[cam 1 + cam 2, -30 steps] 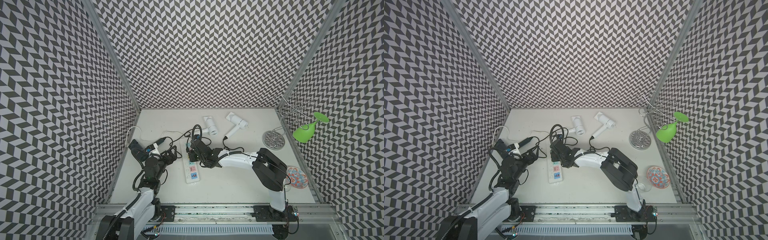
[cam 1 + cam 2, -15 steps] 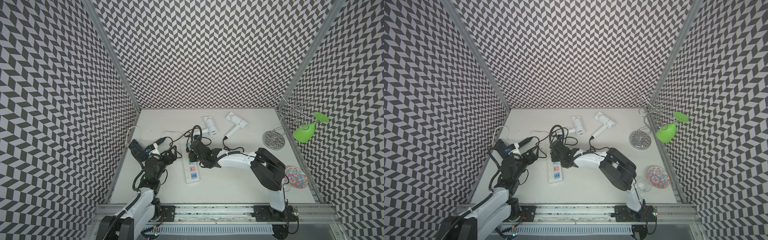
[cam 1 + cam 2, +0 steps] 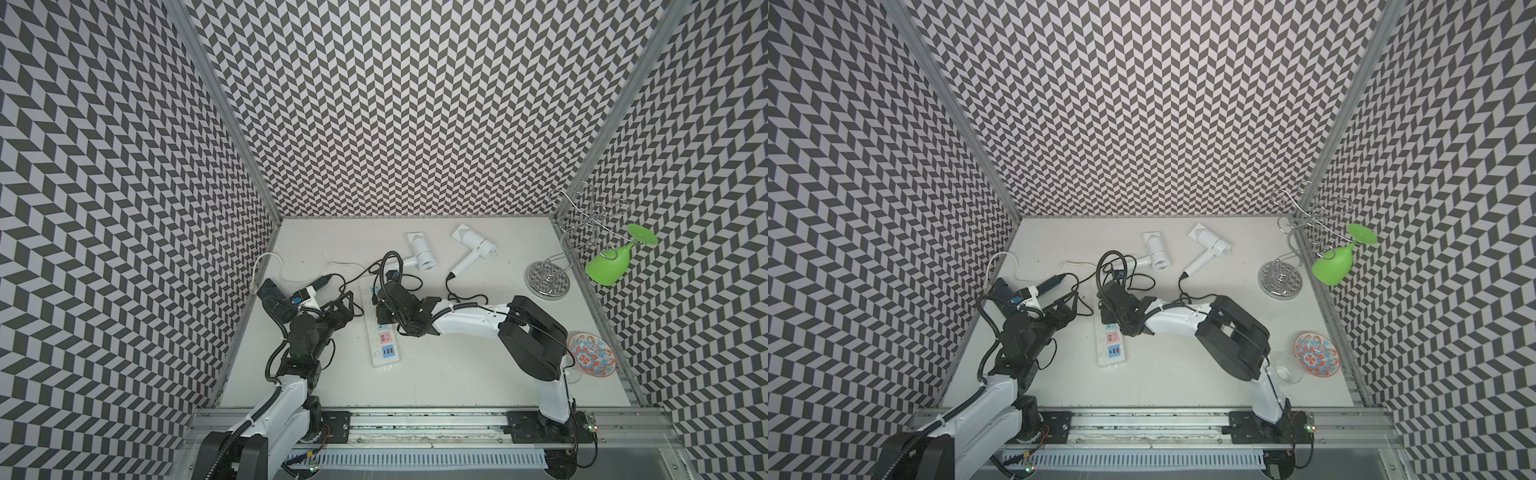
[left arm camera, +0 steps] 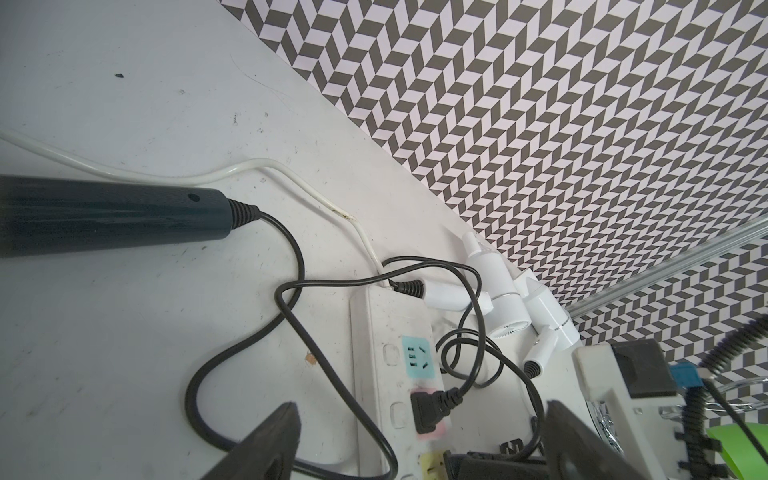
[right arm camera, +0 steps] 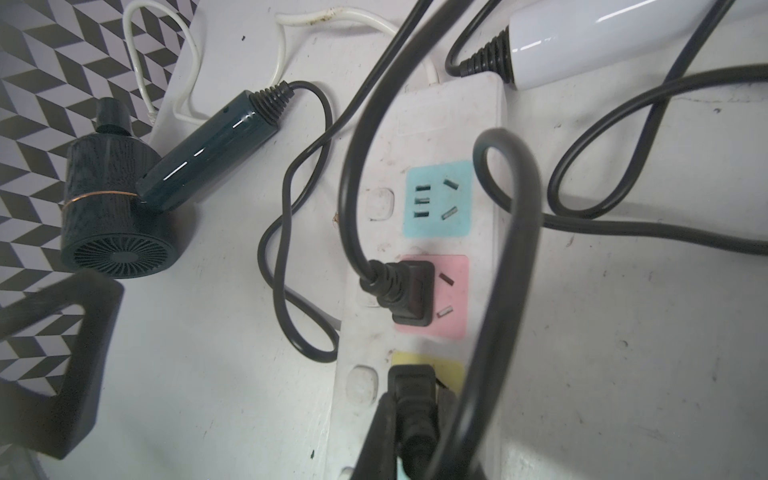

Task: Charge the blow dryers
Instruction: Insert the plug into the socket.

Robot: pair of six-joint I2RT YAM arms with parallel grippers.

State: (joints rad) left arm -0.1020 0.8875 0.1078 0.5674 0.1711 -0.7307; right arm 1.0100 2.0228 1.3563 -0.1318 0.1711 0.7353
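Observation:
Two white blow dryers lie at the back of the table. The dark blow dryer lies by the left wall, partly hidden in both top views. The white power strip runs down the middle. A black plug sits in its pink socket. My right gripper is shut on a second black plug, whose head stands at the yellow socket; I cannot see how deep its prongs are. My left gripper hovers open just left of the strip, holding nothing.
Black cords loop over and beside the strip, and its white cable runs to the left wall. At the right stand a wire rack with a green glass, a patterned plate and a clear glass.

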